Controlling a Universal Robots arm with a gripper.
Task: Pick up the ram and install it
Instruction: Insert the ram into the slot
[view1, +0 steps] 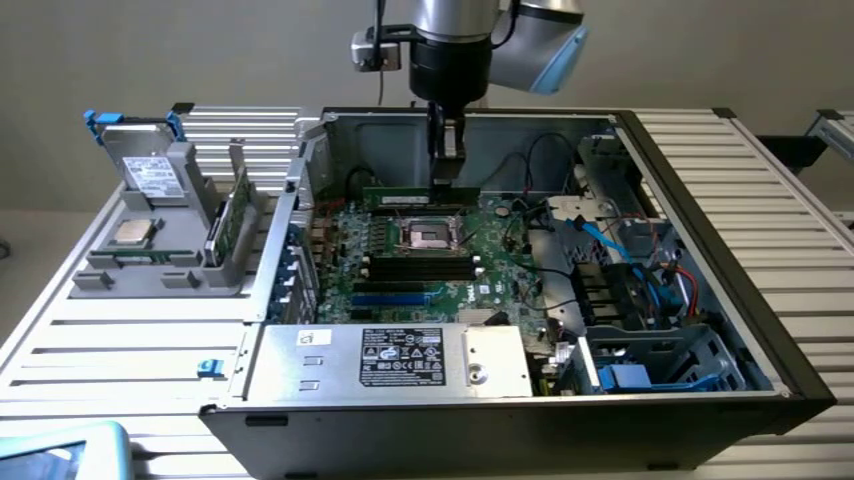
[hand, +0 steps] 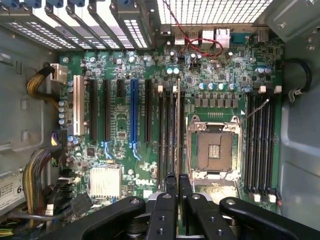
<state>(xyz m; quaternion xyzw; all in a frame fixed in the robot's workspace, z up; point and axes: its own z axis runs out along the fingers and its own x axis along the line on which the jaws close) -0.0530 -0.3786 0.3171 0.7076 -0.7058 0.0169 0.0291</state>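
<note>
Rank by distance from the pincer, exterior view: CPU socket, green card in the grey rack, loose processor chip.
From the pincer, shut on the ram:
1. CPU socket, right beside it on the motherboard.
2. Green card, upright in the grey rack, exterior view's left.
3. Processor chip, farther left on that rack.

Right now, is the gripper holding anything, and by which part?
Yes. The gripper is pinching the ram by its upper long edge, toward the end on the exterior view's right.
</note>
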